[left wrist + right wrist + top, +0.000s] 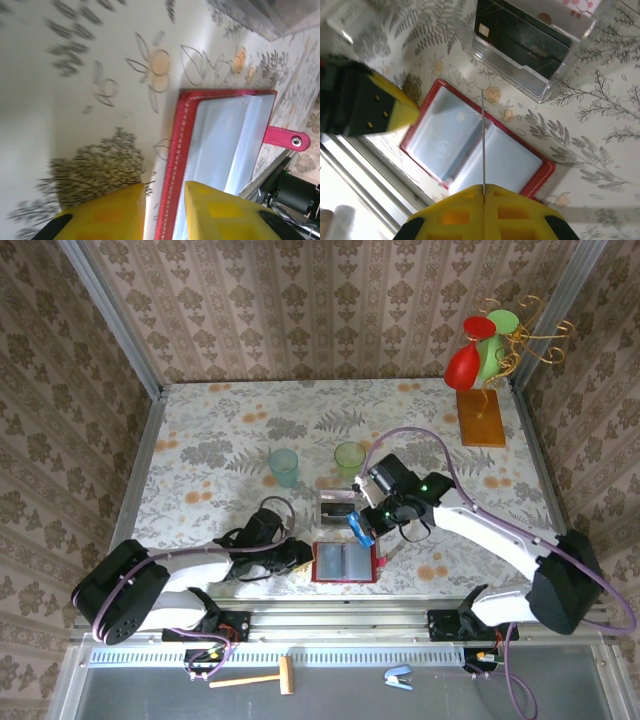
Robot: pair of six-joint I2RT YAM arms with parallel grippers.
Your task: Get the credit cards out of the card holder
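Observation:
The dark-red card holder [345, 562] lies open like a book near the table's front edge, its grey clear pockets [470, 145] facing up. A pale card [437, 142] sits in its left pocket. My right gripper [364, 527] hovers just above the holder's far right corner, shut on a blue credit card [360, 531]; in the right wrist view that card [483, 135] is edge-on between the closed fingers [465, 210]. My left gripper [165, 187] is low at the holder's left side, jaws slightly apart astride the red stitched edge [175, 160] without pinching it.
A clear plastic box [338, 505] holding a dark card [520, 35] stands just behind the holder. A teal cup [284, 466] and a green cup [350, 456] are farther back. A wooden stand with red and green ornaments [480, 415] is at the back right.

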